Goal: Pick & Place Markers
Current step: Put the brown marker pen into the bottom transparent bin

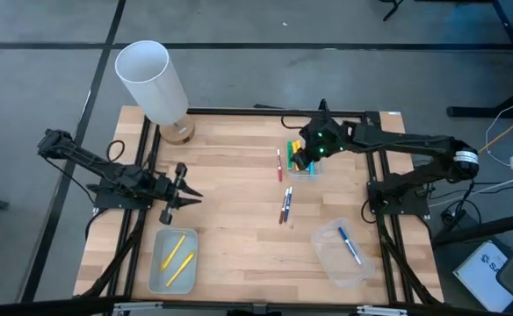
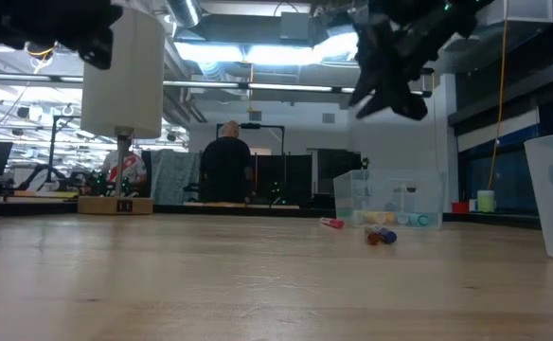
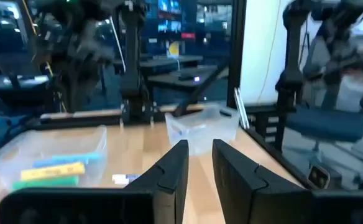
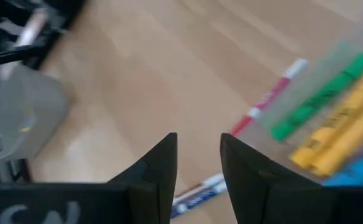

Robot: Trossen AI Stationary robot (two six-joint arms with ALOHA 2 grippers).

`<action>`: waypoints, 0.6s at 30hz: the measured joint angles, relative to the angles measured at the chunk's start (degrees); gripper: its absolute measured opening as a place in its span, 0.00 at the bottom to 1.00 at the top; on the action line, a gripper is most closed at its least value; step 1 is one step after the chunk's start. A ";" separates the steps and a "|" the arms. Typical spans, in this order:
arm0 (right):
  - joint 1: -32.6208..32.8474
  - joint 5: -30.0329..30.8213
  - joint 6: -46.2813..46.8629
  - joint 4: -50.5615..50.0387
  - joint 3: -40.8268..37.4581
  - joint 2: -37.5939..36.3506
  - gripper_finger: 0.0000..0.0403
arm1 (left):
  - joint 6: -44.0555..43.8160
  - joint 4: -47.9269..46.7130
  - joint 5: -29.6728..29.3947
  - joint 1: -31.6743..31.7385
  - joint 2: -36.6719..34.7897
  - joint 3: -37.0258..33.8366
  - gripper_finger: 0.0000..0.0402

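Two clear trays and a grey one hold markers. The far-centre tray point(image 1: 313, 169) holds green, yellow point(image 4: 343, 127) and blue ones; the near-left tray point(image 1: 173, 260) holds two yellow ones; the near-right tray point(image 1: 343, 253) holds a blue one. A red marker point(image 1: 279, 164) lies flat on the wood beside the far-centre tray. Two more markers point(image 1: 285, 206) lie mid-table. My right gripper point(image 1: 299, 161) hangs above the far-centre tray, slanting down, open and empty point(image 4: 198, 146). My left gripper point(image 1: 195, 193) is level at the table's left and points right. It stands slightly open with nothing between its fingers point(image 3: 200, 149).
A tall white cylinder point(image 1: 151, 81) stands on a wooden base point(image 1: 177, 132) at the table's far left corner. Black frame rails point(image 1: 142, 158) run along the table's left and right sides. A person point(image 2: 226, 161) stands far off in the room beyond the table.
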 joint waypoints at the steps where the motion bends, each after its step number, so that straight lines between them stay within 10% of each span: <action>1: 1.18 0.57 0.53 0.68 0.00 -0.58 0.30 | 0.00 -1.38 0.02 0.03 -1.62 -0.56 0.17; 18: 13.68 8.57 7.83 14.42 -0.02 -0.97 0.30 | -1.06 -3.95 9.87 6.12 -19.24 -9.06 0.17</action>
